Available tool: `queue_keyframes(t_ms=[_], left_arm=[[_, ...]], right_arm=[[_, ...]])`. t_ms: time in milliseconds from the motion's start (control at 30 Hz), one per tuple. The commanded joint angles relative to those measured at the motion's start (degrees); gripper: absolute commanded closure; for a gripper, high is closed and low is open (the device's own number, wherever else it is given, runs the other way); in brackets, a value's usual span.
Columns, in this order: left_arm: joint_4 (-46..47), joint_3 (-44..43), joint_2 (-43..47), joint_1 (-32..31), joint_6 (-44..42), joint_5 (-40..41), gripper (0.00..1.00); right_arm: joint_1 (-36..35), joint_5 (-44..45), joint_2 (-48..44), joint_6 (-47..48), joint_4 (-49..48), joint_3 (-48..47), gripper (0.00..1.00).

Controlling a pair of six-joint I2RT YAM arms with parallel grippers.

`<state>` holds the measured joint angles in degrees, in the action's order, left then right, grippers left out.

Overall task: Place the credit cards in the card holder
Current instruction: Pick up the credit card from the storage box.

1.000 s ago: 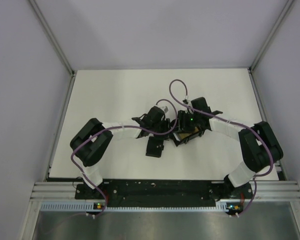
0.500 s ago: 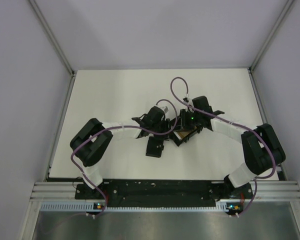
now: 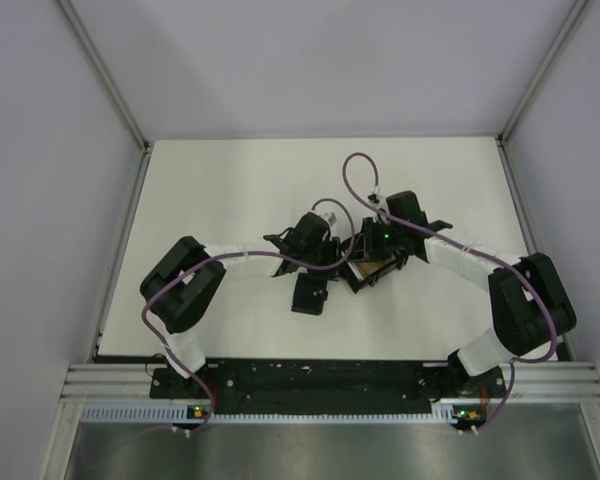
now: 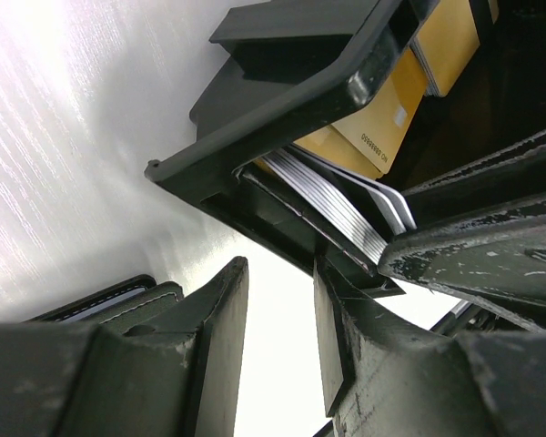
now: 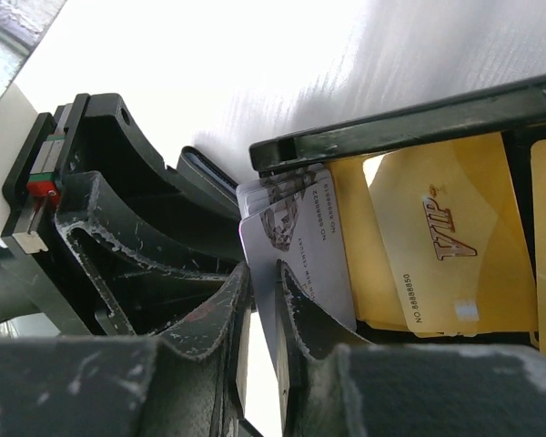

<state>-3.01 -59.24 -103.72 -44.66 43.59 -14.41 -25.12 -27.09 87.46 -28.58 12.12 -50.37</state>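
The right gripper (image 5: 259, 282) is clenched almost fully, its two fingers pinching the lower edge of a silver card (image 5: 300, 241) at the open black box's (image 5: 391, 123) left end. Gold cards (image 5: 437, 237) lie flat inside the box, just right of the silver one. The left gripper (image 4: 278, 273) sits at the box's outer corner with its jaws partly spread; only bare white table (image 3: 230, 190) shows between them, and nothing is held. The card holder (image 3: 310, 293) lies flat on the table just beside the box, toward the arm bases and on the left arm's side.
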Motion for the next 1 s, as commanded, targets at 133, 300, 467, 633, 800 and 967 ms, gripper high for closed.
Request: queue_keyframes(t_ms=[133, 300, 467, 633, 800, 967], left_arm=[[4.5, -1.4, 1.68, 0.54, 0.44, 2.11, 0.61], [4.59, -1.31, 1.86, 0.63, 0.44, 2.02, 0.61], [4.59, -1.23, 1.94, 0.72, 0.44, 2.02, 0.61], [4.68, -1.23, 1.77, 0.81, 0.53, 1.67, 0.61], [4.76, -1.14, 1.68, 0.81, 0.35, 1.58, 0.61], [4.76, -0.96, 1.86, 0.9, 0.44, 1.58, 0.61]], right_arm=[[-1.07, -6.57, -0.8, -1.22, 1.5, -1.84, 0.95], [-1.07, -8.85, 0.78, -1.92, -0.07, -1.4, 0.9], [-1.07, -9.65, 1.92, -2.45, -0.69, -1.49, 0.85], [-1.07, -10.26, 2.72, -2.89, -0.96, -1.4, 0.82], [-1.07, -9.73, 2.89, -2.89, -1.05, -1.31, 0.91], [-0.72, -10.35, 3.15, -3.15, -1.31, -1.4, 0.96]])
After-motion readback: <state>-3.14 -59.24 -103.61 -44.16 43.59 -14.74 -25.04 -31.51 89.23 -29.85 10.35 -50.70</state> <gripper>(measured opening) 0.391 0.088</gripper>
